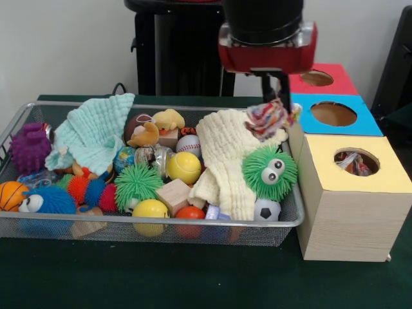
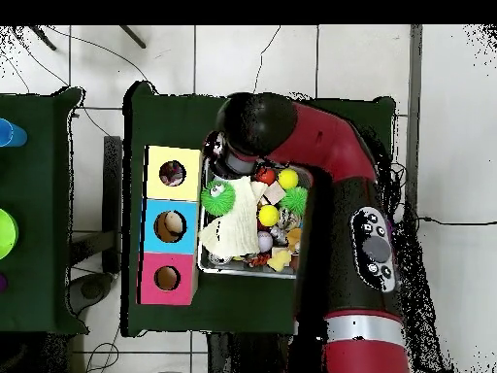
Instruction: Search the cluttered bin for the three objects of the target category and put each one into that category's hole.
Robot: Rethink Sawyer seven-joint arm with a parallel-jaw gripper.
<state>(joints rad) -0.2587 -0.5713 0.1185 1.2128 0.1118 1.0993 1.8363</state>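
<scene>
The silver wire-mesh bin [image 1: 161, 222] is full of toys; it also shows in the overhead view [image 2: 248, 273], half under the arm. My gripper [image 1: 277, 104] is shut on a knotted white fabric bundle [image 1: 266, 120] with coloured patches, held just above the bin's right end, beside the boxes. The yellow-topped wooden box [image 1: 351, 199] stands right of the bin, and its round hole [image 1: 356, 161] shows another patterned bundle inside. In the overhead view the hole [image 2: 172, 174] shows, but the arm hides the gripper. I see no other bundle in the bin.
A blue-topped box [image 1: 335, 114] and a red-topped box [image 1: 318, 78] stand behind the yellow one. A cream cloth [image 1: 225, 154], a mint cloth [image 1: 96, 132], a green spiky ball with eyes [image 1: 270, 172] and several balls and blocks fill the bin.
</scene>
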